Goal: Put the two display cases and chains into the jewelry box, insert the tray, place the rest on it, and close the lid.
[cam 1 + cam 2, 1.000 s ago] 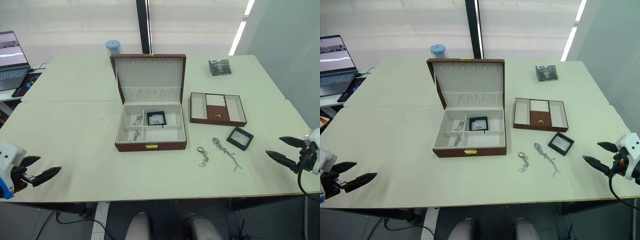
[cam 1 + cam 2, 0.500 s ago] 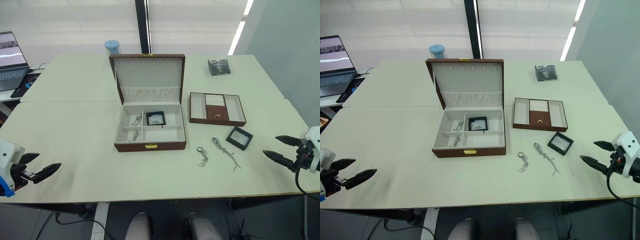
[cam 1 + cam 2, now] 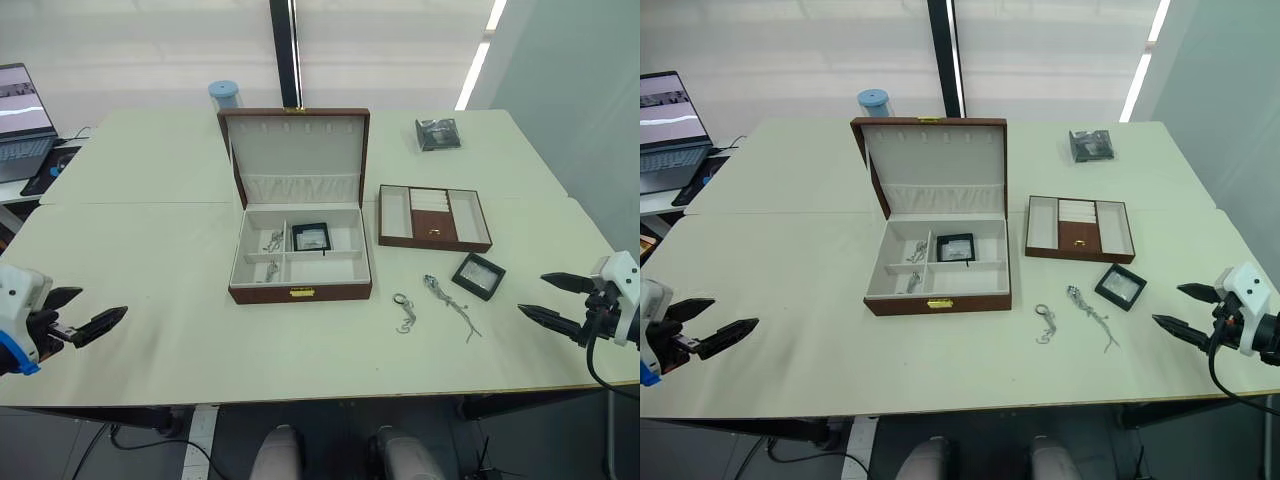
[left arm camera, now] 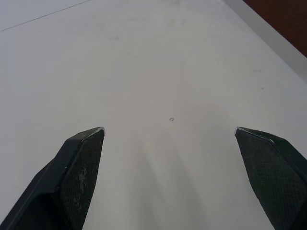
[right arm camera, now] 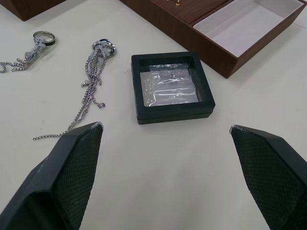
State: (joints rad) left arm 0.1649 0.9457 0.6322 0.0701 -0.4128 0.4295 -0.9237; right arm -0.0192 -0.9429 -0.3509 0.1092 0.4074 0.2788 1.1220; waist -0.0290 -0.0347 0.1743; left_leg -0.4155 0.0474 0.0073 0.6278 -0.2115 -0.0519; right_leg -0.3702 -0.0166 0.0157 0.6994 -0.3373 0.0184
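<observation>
From my seat the jewelry box (image 3: 300, 262) sits open in the middle of the table (image 3: 160, 230), its lid (image 3: 296, 145) standing upright behind it; one display case (image 3: 312, 237) already lies in a rear compartment and a couple of chains (image 3: 273, 241) rest in the left compartments. The second display case (image 5: 172, 87) is out on the table just in front of the tray (image 3: 434, 217), and I have my right gripper (image 5: 168, 143) lined up on it with the jaws spread wide and nothing held. My worry is the grasp: the case is flat and low, so if I come down too shallow the black fingers could skate over its frame and shove it into the tray wall, or pinch the clear window instead of the edges. Two loose chains (image 5: 91, 81) lie just beside it, one ending at a small ring (image 5: 43, 38); a sloppy approach could snag or drag them, tangling them further. I judge they'll be fiddly to pick up anyway, thin and limp against the tabletop. My left gripper (image 3: 82, 320) hovers low over bare table well to the left, jaws also apart and empty, so it poses little risk unless I swing it into the box front. If I seat the tray before everything is inside, I'd have to undo it.
</observation>
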